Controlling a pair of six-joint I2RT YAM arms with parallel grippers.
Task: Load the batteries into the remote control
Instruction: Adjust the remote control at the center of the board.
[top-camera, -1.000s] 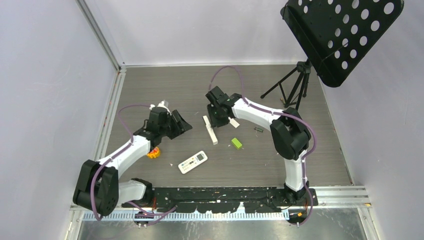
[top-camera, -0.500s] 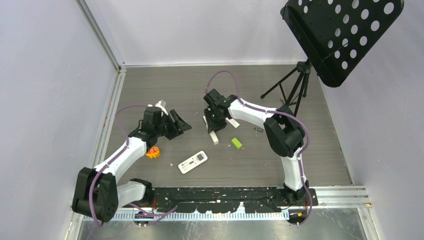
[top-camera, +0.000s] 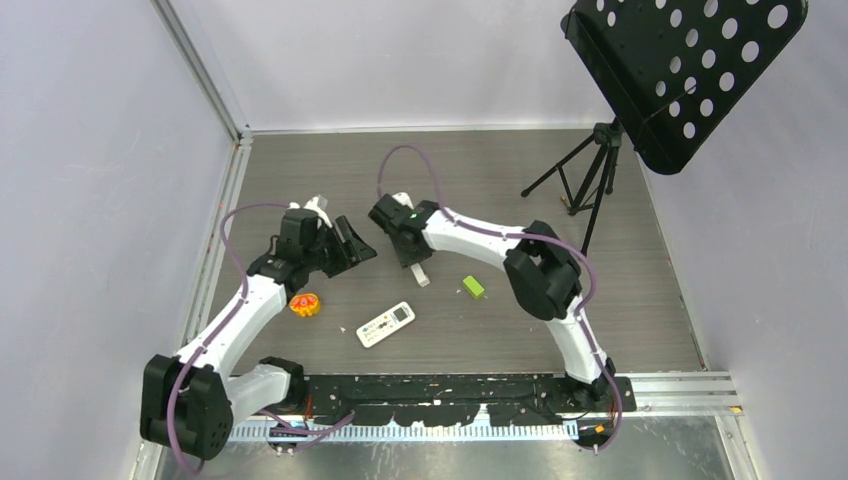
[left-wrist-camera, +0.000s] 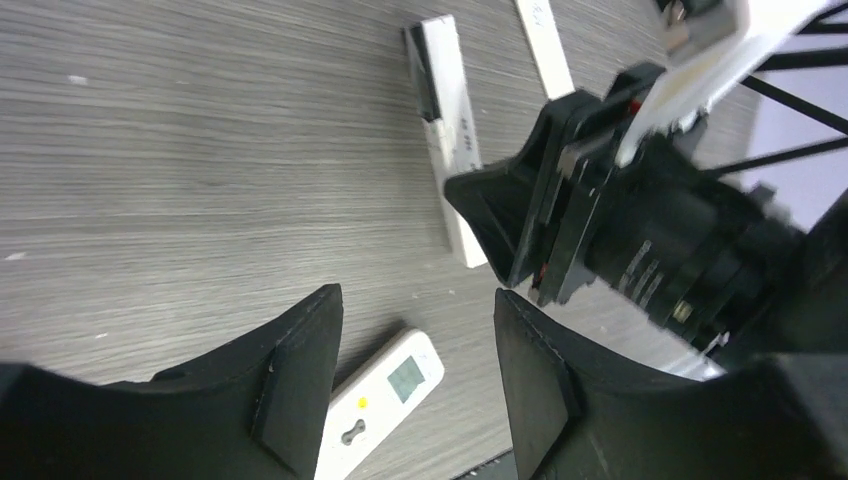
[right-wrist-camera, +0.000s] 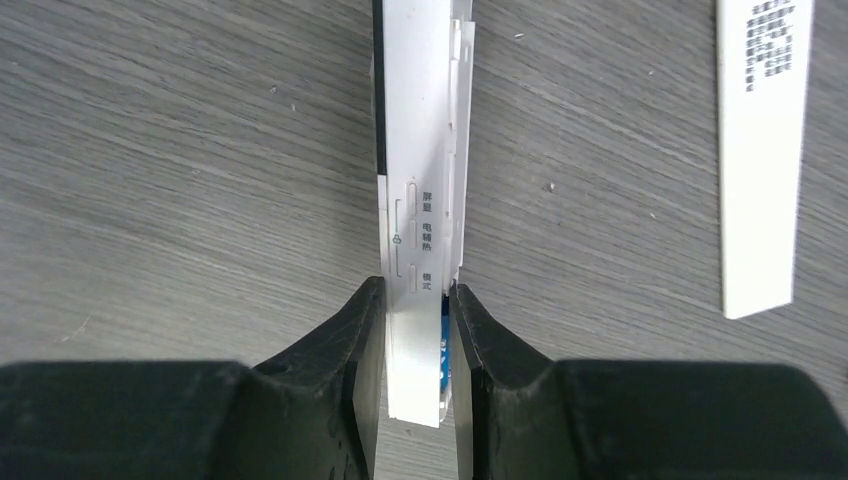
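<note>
White plastic, the slim remote control (right-wrist-camera: 420, 180) stands on its long edge on the grey wood-grain table (right-wrist-camera: 150, 150), clamped at 1 end between the closed-in fingers of the right gripper (right-wrist-camera: 417, 305), a white printed strip (right-wrist-camera: 765, 150) lying just beside, while the left gripper (left-wrist-camera: 415, 320) hangs part open, holding nothing.

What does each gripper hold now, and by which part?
The right gripper grips the long white remote by its two long sides, near one end. The left gripper is open and holds nothing.
</note>
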